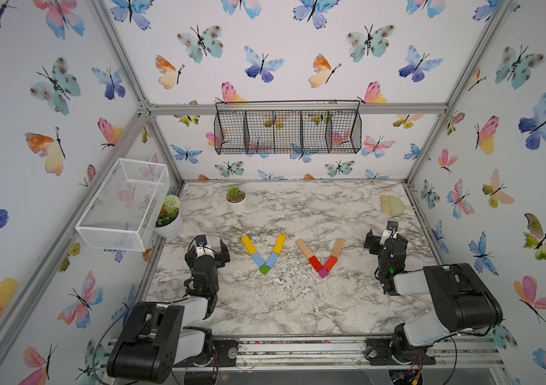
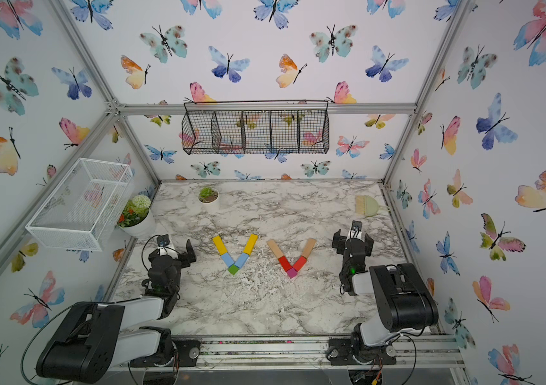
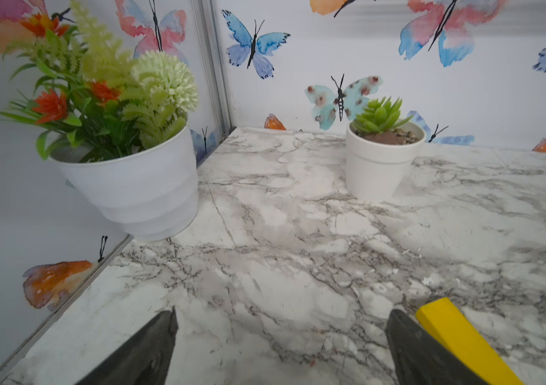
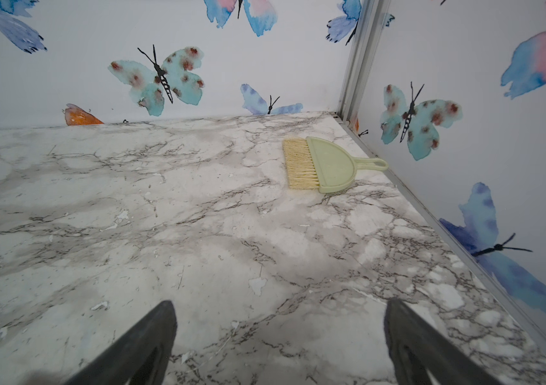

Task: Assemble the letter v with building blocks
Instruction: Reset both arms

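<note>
Two V shapes are laid on the marble table (image 1: pixel 298 300): yellow bars (image 1: pixel 249 245), light-blue bars (image 1: pixel 258 259) and a green cube (image 1: pixel 264 269); alongside, tan bars (image 1: pixel 304 248), red bars (image 1: pixel 315 263) and a magenta cube (image 1: pixel 323 273). The left gripper (image 3: pixel 284 311) is held wide and empty beside one of the yellow bars; the right gripper (image 4: pixel 280 301) is likewise spread wide, empty

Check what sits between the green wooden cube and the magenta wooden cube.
Nothing: only bare, scuffed marble tabletop separates the green wooden cube from the magenta wooden cube, as both top views show.
</note>
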Tool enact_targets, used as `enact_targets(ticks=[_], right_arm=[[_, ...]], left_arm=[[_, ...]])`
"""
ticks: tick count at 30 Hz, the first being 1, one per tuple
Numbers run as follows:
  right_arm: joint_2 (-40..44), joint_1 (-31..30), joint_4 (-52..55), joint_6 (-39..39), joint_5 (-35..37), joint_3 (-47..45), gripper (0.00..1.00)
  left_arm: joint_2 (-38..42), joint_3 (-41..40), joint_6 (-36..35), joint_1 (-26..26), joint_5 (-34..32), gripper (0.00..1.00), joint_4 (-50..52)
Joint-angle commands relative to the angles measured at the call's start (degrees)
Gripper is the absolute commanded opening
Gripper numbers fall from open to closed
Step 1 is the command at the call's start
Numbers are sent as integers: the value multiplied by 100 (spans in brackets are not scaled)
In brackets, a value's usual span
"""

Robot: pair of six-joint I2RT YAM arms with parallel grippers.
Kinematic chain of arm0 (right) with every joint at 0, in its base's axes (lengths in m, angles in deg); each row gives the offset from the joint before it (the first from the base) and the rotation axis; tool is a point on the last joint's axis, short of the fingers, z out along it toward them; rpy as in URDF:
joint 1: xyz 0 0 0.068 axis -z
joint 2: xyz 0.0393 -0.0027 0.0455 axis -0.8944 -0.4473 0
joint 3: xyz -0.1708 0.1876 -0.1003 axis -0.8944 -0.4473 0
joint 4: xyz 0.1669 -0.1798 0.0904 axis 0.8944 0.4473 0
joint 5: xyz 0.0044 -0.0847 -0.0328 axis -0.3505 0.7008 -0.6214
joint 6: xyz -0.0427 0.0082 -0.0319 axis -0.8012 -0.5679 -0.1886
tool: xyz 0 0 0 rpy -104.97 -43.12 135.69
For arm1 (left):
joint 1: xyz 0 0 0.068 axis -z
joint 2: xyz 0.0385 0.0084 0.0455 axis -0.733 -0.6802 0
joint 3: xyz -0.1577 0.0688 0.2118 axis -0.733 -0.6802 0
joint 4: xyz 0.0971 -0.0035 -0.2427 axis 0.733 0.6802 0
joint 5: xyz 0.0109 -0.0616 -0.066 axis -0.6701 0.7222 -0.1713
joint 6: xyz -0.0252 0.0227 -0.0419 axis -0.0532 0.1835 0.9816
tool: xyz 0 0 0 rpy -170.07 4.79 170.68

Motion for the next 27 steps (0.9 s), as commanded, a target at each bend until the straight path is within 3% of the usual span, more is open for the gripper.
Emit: enact_targets(ticks=[1, 3, 6, 7, 11, 27], right_arm=[[-12, 67, -62, -4, -157, 87, 98], [-21, 82, -31, 4, -182, 109, 98], [-48, 102, 23, 5, -244, 151, 98], [-42, 109, 27, 5, -245, 149, 98], [36, 113, -94, -21, -236, 38, 98], [-236, 110, 715, -222, -642, 641, 98]], left_arm=[[-814, -212, -470, -56, 567, 98, -2148], [-1249, -170, -604, -51, 555, 98, -2703], [-700, 553, -201, -322, 965, 98, -503], [-755, 665, -78, -509, 1241, 98, -253], [-1028, 424, -108, -674, 1493, 98, -1187], [-1013, 431, -100, -683, 1500, 98, -1144]])
